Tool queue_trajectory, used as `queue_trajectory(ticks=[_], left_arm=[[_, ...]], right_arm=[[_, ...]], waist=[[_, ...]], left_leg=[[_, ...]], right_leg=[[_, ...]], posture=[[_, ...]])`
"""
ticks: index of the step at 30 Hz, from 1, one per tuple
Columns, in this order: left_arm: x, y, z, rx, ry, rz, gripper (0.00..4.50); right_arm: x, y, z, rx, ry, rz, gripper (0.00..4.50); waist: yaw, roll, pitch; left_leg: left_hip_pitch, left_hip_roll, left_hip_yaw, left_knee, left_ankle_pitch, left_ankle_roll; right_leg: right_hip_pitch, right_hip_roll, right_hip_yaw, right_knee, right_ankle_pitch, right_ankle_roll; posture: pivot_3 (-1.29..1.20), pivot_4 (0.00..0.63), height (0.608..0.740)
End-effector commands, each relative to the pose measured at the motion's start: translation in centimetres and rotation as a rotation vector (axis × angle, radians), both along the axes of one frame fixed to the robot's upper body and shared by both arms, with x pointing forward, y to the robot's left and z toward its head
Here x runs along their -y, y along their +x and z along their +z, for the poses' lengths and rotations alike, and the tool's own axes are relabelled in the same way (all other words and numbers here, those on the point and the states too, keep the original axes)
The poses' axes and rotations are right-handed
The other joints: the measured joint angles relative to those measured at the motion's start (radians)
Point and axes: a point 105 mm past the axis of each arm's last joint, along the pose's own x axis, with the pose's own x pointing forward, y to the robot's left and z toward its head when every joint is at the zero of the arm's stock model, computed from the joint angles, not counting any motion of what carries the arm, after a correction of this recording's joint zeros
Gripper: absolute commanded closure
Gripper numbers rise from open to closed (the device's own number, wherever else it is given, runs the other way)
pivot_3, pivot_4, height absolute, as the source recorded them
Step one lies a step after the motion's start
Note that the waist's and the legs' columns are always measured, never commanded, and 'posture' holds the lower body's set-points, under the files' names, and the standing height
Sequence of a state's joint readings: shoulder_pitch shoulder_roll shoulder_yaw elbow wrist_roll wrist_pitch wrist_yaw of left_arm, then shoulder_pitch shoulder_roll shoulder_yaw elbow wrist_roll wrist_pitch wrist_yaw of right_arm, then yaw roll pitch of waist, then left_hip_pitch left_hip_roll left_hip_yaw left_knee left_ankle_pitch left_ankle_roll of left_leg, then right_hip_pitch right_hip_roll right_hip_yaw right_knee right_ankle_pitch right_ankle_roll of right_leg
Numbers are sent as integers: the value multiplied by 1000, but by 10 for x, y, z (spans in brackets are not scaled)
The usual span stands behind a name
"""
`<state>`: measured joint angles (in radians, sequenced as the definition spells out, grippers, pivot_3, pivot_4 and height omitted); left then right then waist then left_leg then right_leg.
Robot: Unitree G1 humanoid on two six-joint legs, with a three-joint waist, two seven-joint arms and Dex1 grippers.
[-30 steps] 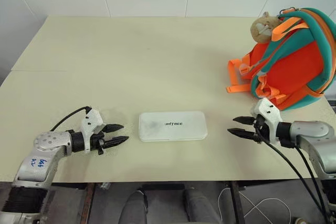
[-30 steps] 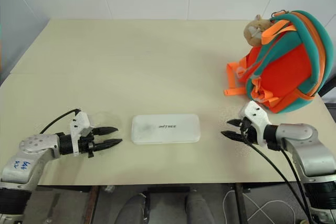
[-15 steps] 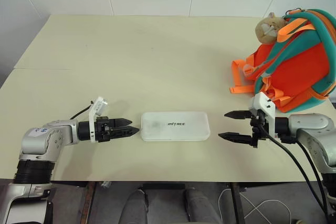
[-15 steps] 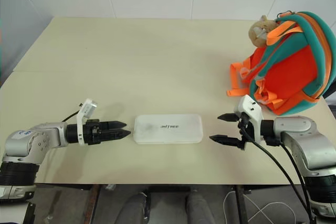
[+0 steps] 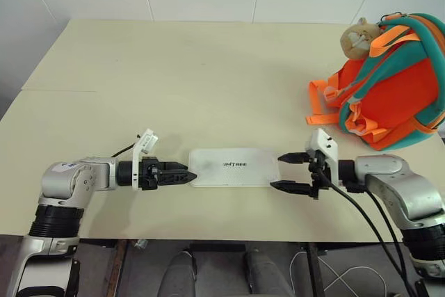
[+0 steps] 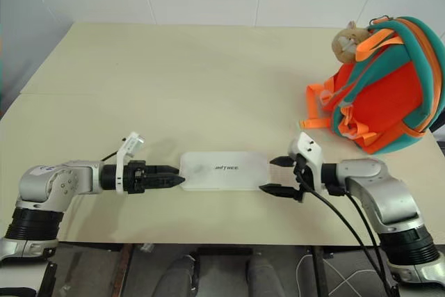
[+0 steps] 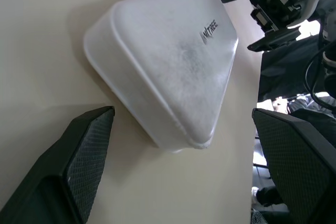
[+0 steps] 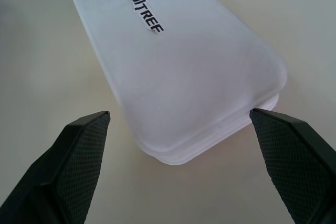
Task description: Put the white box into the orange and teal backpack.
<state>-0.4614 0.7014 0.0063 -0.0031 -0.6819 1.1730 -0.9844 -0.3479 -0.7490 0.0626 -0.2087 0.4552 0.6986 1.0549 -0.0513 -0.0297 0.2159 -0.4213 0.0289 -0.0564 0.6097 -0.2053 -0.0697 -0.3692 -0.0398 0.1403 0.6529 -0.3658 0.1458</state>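
White box (image 5: 235, 167) on table (image 5: 174, 74), outside backpack (image 5: 393, 81)

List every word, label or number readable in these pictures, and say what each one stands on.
"UNITREE": small dark lettering on the top of the white box, lying flat on the table.
Blue handwritten marks on the left arm near its elbow: too small to read.
No lettering can be made out on the orange and teal backpack.
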Motion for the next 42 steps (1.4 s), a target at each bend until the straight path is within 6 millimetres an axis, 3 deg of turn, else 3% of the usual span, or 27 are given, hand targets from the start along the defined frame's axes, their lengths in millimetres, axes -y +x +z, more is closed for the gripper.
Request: queue_trajectory(ticks=[1,11,18,26,29,37,39,42], left_arm=[[7,-10,-23,-96,53,-21,18],[17,4,-27,-224,-35,89,18],[20,8,-27,-422,-92,118,18],[24,11,-19,-441,-79,52,18],[30,11,-16,-450,-111,31,558],[37,6,-16,-451,-129,-7,2949],[40,6,-13,-435,-160,-8,3233],[43,14,-6,-349,-203,8,3237]], right_arm=[[-7,-3,9,23,29,25,0],[-27,-7,16,53,91,97,0],[-5,-13,0,51,-12,81,0],[5,-12,-2,67,-16,30,0],[4,-14,-1,72,-1,19,0],[1,-18,6,98,48,-20,0],[1,-17,11,120,75,-54,0],[11,-14,23,195,124,-199,0]], waist=[[1,0,0],[13,1,-1],[22,1,-1],[23,1,-1],[24,1,-1],[25,1,-1],[25,1,-1],[26,1,-1]], left_leg=[[0,0,0,0,0,0],[2,-1,-1,2,0,0],[10,-2,-6,1,0,0],[10,-2,-6,-5,-1,0],[10,-2,-6,-6,-1,0],[0,-2,-10,-8,-1,-1],[0,-2,-11,-7,-1,-1],[0,-2,-13,-5,0,-2]], right_leg=[[0,0,0,0,0,0],[4,0,-1,0,1,1],[17,-2,-7,-9,1,1],[16,-3,-8,-10,0,0],[16,-3,-9,-12,0,0],[8,-3,-12,-14,0,0],[9,-3,-14,-14,0,0],[10,-3,-16,-14,0,0]], posture=[[0,150,740],[0,150,740],[0,150,740],[0,150,740],[0,150,740],[0,150,740],[0,150,740],[0,150,740]])
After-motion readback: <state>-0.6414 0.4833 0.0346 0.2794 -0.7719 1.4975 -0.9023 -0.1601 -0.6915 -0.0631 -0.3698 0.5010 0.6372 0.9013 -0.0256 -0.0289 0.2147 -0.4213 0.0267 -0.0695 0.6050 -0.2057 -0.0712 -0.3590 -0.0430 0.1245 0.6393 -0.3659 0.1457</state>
